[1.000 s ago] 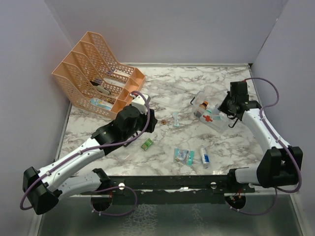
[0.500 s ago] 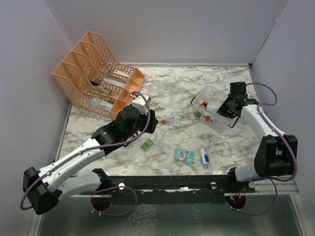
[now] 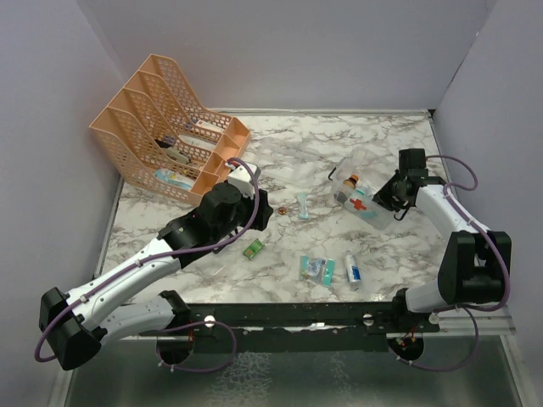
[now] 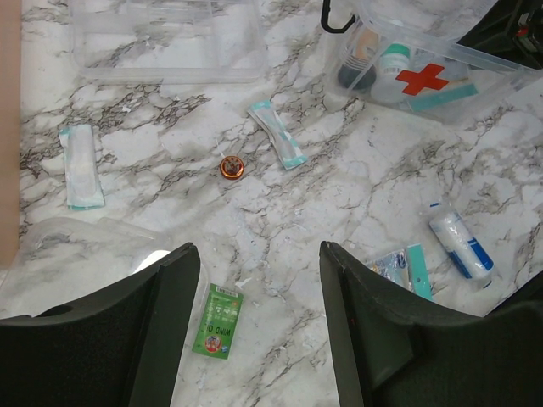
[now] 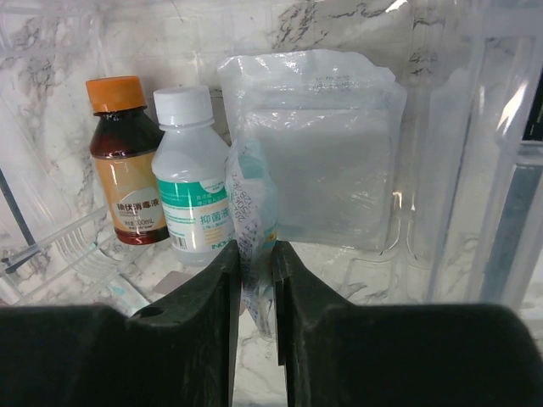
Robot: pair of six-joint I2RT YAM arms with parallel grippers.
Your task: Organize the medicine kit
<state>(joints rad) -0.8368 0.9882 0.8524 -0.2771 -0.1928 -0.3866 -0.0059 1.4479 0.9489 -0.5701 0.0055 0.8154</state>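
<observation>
Bright, even light; sharp frames; plastic glare.

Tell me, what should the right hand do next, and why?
Probably open the right gripper and let go. It pinches a thin packet already inside the clear kit box, beside the white-capped bottle and a gauze pack, so little remains but releasing it.

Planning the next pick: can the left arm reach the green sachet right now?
Probably yes: the sachet lies flat and uncovered right below the open left claw, nothing in between.
</observation>
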